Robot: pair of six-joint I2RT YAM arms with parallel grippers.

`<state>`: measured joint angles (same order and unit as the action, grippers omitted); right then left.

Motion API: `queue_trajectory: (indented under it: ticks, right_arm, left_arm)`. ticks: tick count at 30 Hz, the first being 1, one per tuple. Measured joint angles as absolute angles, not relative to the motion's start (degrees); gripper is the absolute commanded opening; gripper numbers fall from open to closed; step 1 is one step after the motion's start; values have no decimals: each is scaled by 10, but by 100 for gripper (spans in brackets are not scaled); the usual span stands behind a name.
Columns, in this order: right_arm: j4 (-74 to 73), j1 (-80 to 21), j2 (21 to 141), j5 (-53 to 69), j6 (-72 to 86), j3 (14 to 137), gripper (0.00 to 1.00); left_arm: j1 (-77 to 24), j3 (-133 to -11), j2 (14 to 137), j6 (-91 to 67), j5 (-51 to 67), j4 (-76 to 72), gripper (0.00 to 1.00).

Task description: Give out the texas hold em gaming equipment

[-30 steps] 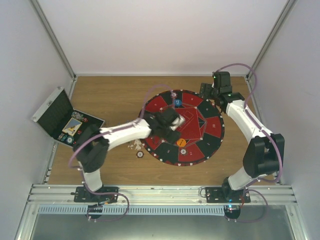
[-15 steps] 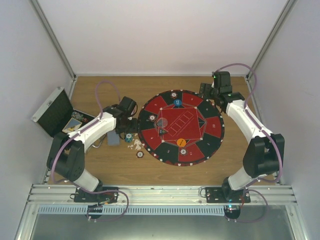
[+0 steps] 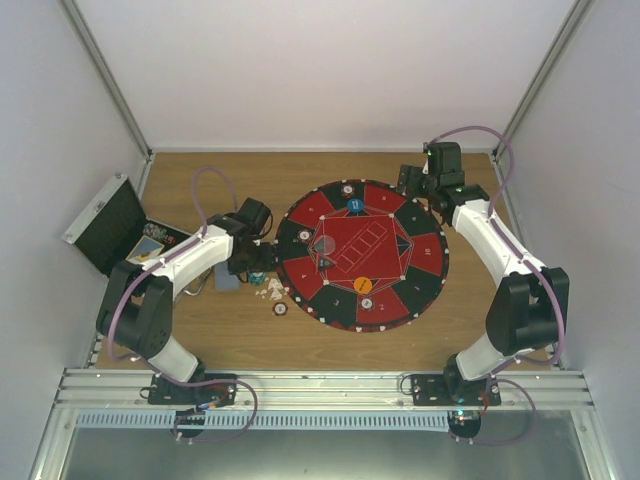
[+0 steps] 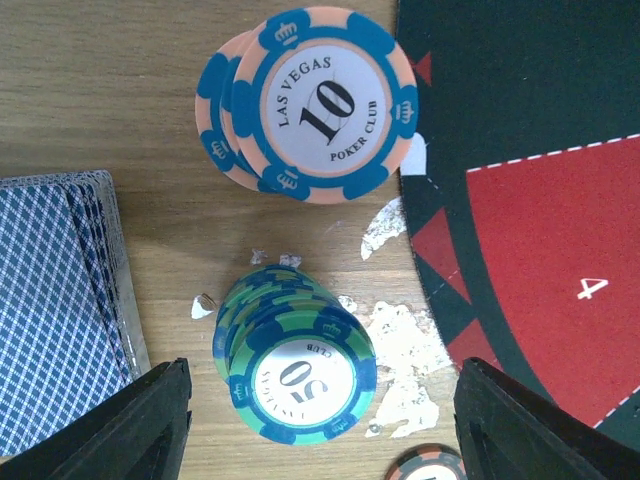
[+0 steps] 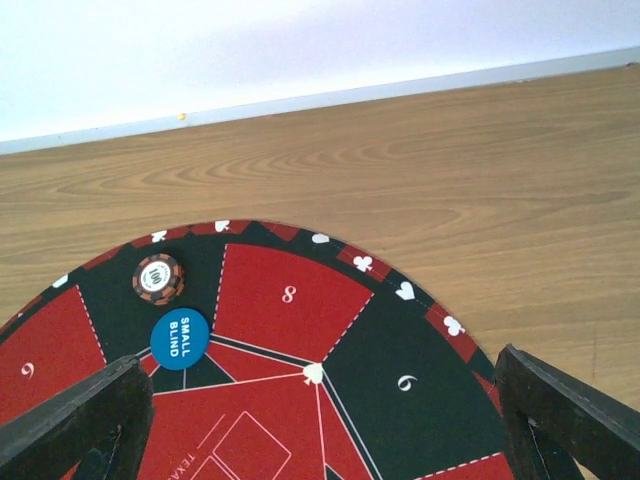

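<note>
Wood tabletop [image 4: 120, 90] fills my left wrist view. I see the left gripper [image 4: 320, 420] spread, straddling a green 50 stack [image 4: 297, 375] without touching it, the deck [image 4: 50, 310] just beside, 10 chips [image 4: 310, 105] beyond, at the mat [image 4: 530, 180] edge. Farther off, my right gripper [image 5: 320, 410] gapes empty over the mat, near a blue disc [image 5: 180, 339] and striped chip [image 5: 158, 278].

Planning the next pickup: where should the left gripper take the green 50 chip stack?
Grip the green 50 stack across its striped edge, low down, from straight above. It is a slightly leaning column, and the sides facing the card deck and the mat stand clear.
</note>
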<state>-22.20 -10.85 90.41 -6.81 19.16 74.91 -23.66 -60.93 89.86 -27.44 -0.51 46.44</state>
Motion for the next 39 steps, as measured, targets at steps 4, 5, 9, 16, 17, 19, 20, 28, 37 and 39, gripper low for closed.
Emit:
queue_trajectory:
  ticks: [4, 5, 9, 16, 17, 19, 20, 28, 37, 39]
  right_arm:
    - [-222, -109, 904, -63, 194, 749, 94]
    - [-222, -109, 904, -61, 194, 749, 94]
    - [-222, -109, 904, -59, 198, 749, 94]
    - [-221, -109, 904, -59, 200, 749, 94]
    - [-221, -109, 904, -59, 200, 749, 94]
    - [-221, -109, 904, -59, 200, 749, 94]
    - [-221, -109, 904, -59, 200, 749, 94]
    - [-221, -109, 905, -58, 200, 749, 94]
    - [-220, -109, 908, -56, 200, 749, 94]
    - [-220, -109, 908, -55, 200, 749, 94]
  left_arm:
    - [-235, -606, 908, -274, -4, 461, 73]
    - [-235, -605, 910, -274, -3, 460, 73]
    - [-235, -602, 917, -274, -4, 458, 71]
    - [-235, -598, 931, -268, -6, 455, 66]
    - [-235, -598, 934, -265, -6, 454, 66]
    - [-235, -598, 938, -263, -7, 453, 64]
    - [-235, -598, 939, -263, -8, 452, 63]
    - [-235, -594, 940, -259, -12, 450, 57]
    - [-235, -588, 940, -259, -12, 447, 50]
    - [-235, -588, 940, -259, -12, 447, 49]
